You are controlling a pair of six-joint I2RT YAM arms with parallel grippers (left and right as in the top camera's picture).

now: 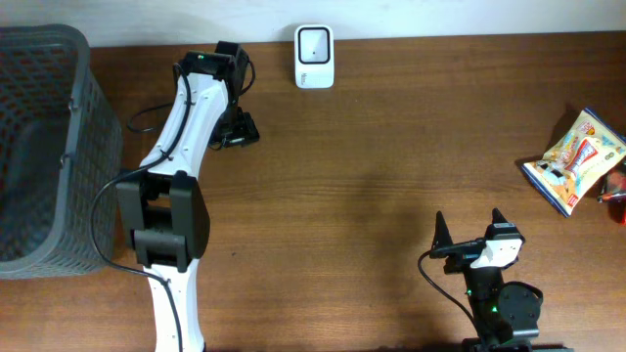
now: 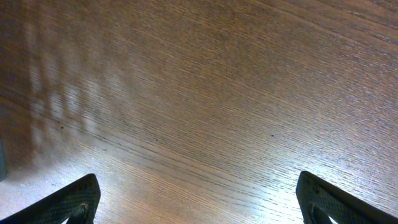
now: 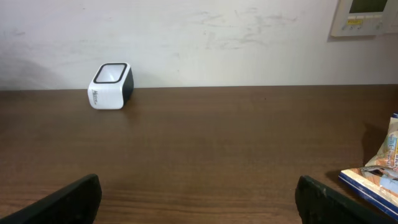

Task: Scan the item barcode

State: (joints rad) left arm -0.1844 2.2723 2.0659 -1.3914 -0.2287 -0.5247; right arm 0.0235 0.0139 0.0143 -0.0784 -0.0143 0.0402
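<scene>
The item, a yellow and blue snack bag [image 1: 575, 159], lies flat at the table's right edge, and its corner shows in the right wrist view [image 3: 380, 178]. The white barcode scanner [image 1: 314, 57] stands at the back centre, against the wall [image 3: 111, 86]. My right gripper [image 1: 469, 223] is open near the front edge, left of and nearer than the bag, with nothing between its fingers [image 3: 199, 200]. My left gripper [image 1: 238, 130] hovers open over bare wood at the back left, left of the scanner, and its fingertips [image 2: 69, 202] frame only table.
A dark grey mesh basket [image 1: 98, 147] fills the left end of the table. A small red object [image 1: 614, 192] lies just right of the bag at the frame edge. A wall control panel [image 3: 367, 15] hangs behind the table.
</scene>
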